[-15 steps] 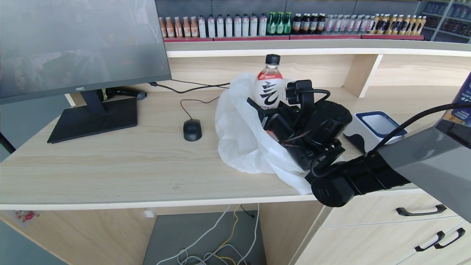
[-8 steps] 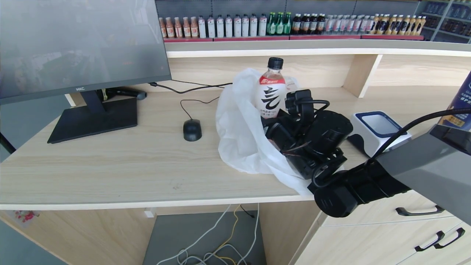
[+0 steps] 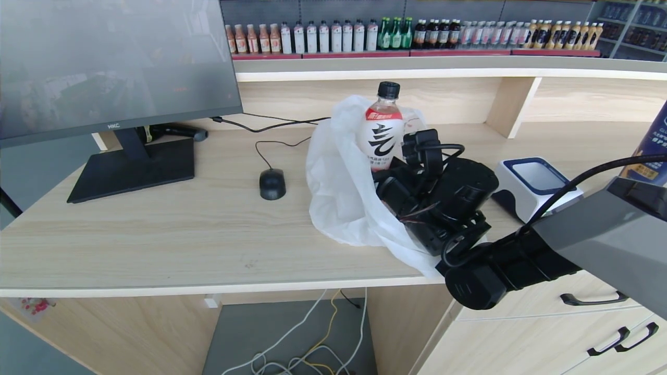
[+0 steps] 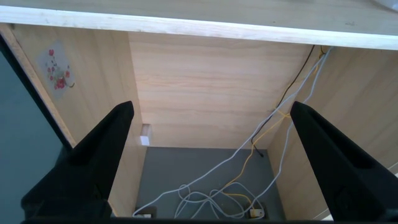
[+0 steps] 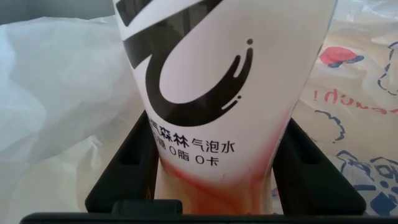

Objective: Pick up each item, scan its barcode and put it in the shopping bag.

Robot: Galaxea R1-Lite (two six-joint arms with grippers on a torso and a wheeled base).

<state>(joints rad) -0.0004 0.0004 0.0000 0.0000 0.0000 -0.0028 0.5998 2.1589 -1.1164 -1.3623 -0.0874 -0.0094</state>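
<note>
Since the right pincer (image 3: 384, 167) is pinching the black-capped drink bottle (image 3: 383, 127) low on its body, one finger on each side of the label, I judge the hold sound. The bottle looks full, so fairly heavy and stiff, but its glossy label should be slick, and a grip near the base leaves it top-heavy. It stands upright in the mouth of the white plastic shopping bag (image 3: 338, 192); whether its base rests on anything I cannot tell. The bag is thin and floppy and could fold or snag. The pale wood tabletop (image 3: 156, 234) has a mouse (image 3: 272, 184) at the bag's 9 o'clock, a barcode scanner (image 3: 536, 177) at 3 o'clock and a monitor (image 3: 104, 62) at 10 o'clock. The left pincer (image 4: 211, 155) hangs spread just off the tabletop's front edge, facing loose cables (image 4: 211, 193).
</note>
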